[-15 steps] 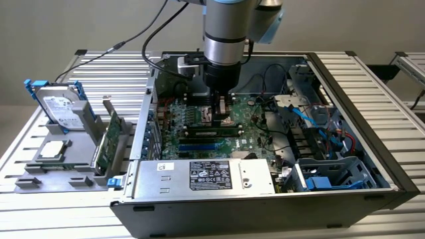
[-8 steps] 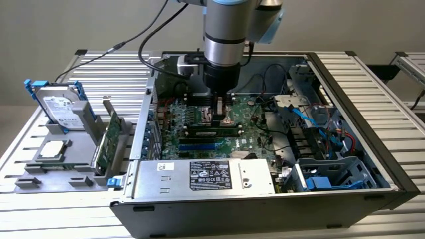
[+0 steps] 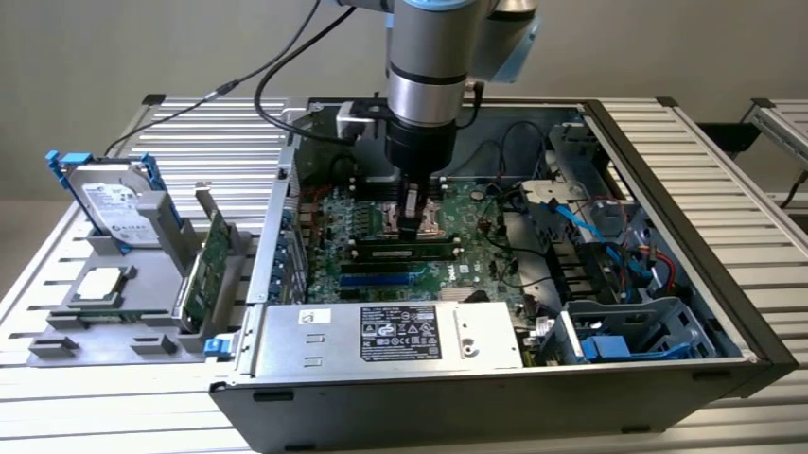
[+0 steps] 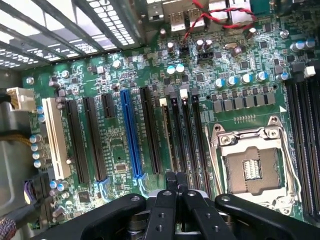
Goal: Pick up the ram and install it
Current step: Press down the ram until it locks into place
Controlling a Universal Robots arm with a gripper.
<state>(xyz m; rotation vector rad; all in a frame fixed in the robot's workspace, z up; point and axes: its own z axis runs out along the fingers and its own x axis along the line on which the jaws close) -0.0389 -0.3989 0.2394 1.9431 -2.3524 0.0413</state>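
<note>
Pincer (image 4: pixel 176 182) pressed together, empty, hanging low over motherboard (image 3: pixel 470 248) inside open PC case (image 3: pixel 745 326). Ram (image 3: pixel 407 253) lies seated lengthwise in a slot, just at 6 o'clock of the pincer tips in the exterior view, beside the CPU socket (image 4: pixel 248 167). Judged: stick is light, thin, stiff, but fragile, chips and contacts shouldn't be squeezed; hold by the long top edge or short ends, press evenly. Arm vertical, wrist straight down, tips close above the board near the memory slots (image 4: pixel 186 131). Hard drive (image 3: pixel 114 203) sits on the table at 9 o'clock.
</note>
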